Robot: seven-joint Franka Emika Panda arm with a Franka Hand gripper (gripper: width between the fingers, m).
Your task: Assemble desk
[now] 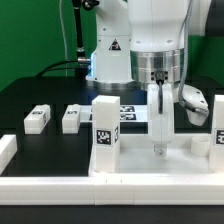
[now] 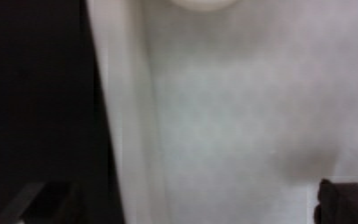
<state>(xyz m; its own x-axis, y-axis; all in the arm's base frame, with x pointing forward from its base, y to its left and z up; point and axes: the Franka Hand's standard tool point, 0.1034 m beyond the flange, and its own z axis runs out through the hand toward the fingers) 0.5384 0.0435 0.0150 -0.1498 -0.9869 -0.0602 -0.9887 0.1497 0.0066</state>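
The white desk tabletop (image 1: 130, 162) lies flat near the front of the black table. One tagged white leg (image 1: 105, 126) stands upright on its corner at the exterior view's left. Another tagged leg (image 1: 218, 122) stands at the tabletop's other end. Two loose legs (image 1: 37, 119) (image 1: 72, 119) lie on the table further toward the exterior view's left. My gripper (image 1: 158, 140) points straight down over the tabletop, open and holding nothing. In the wrist view the gripper (image 2: 192, 205) shows dark fingertips (image 2: 348, 200) spread wide over the blurred white tabletop (image 2: 229, 110), whose edge runs beside one finger. A round socket (image 2: 202, 5) shows at the frame edge.
The marker board (image 1: 128, 109) lies behind the tabletop. A white part of the robot arm shows at the exterior view's right, behind the gripper. Long white border bars (image 1: 100, 188) run along the front and at the exterior view's left (image 1: 7, 150). The robot base (image 1: 108, 55) stands at the back.
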